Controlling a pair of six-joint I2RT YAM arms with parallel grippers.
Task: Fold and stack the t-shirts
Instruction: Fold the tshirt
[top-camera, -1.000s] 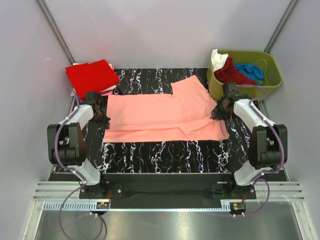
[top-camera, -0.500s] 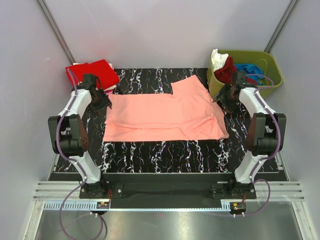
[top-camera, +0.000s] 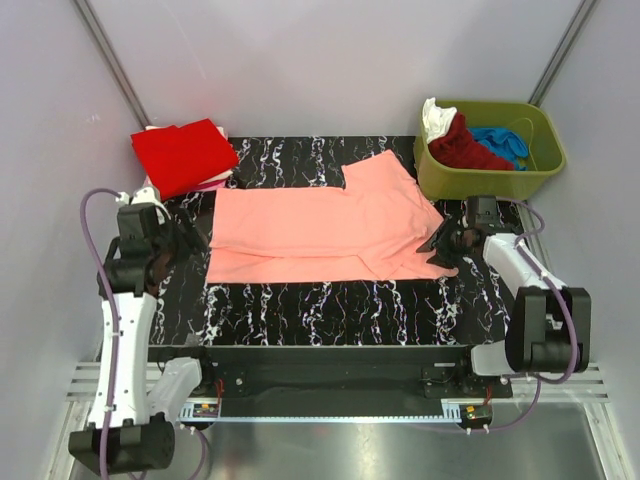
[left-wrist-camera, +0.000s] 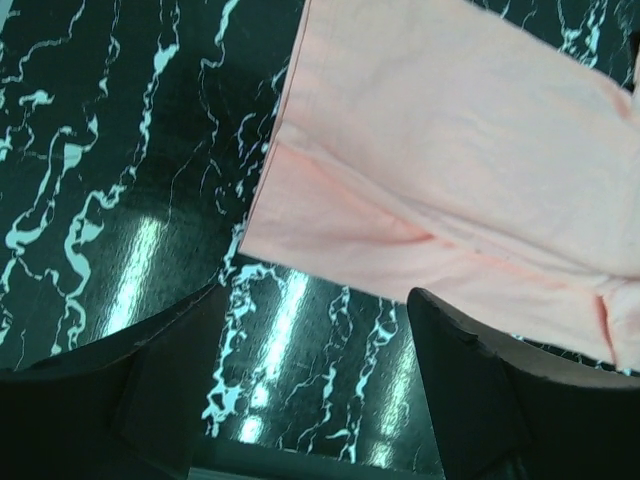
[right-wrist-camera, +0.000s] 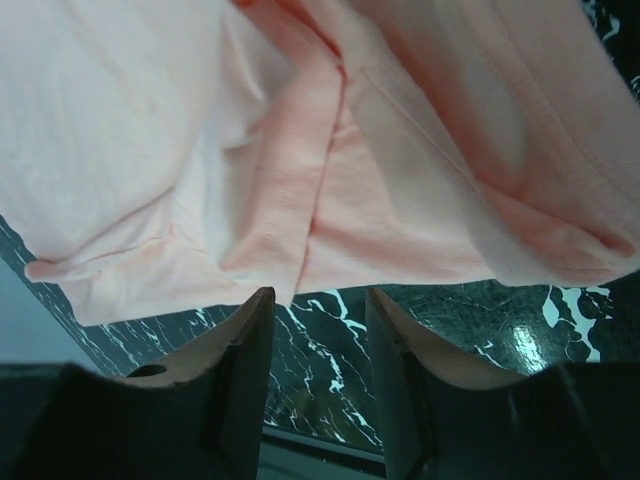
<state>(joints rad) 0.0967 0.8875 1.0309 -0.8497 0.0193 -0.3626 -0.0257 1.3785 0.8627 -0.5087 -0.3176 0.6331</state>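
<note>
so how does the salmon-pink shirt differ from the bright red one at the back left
The salmon-pink shirt lies spread wide across the mat; the bright red shirt is folded compact at the far left corner. The salmon-pink one covers far more area than the red. Both are plain cloth.

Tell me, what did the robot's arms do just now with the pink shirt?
Both pairs of jaws opened, letting go of the salmon-pink t-shirt at its side edges. The left arm rose high beside its left edge, and the right arm stayed low by its right edge. Shirt, folded red t-shirt and olive-green tub stayed put.
</note>
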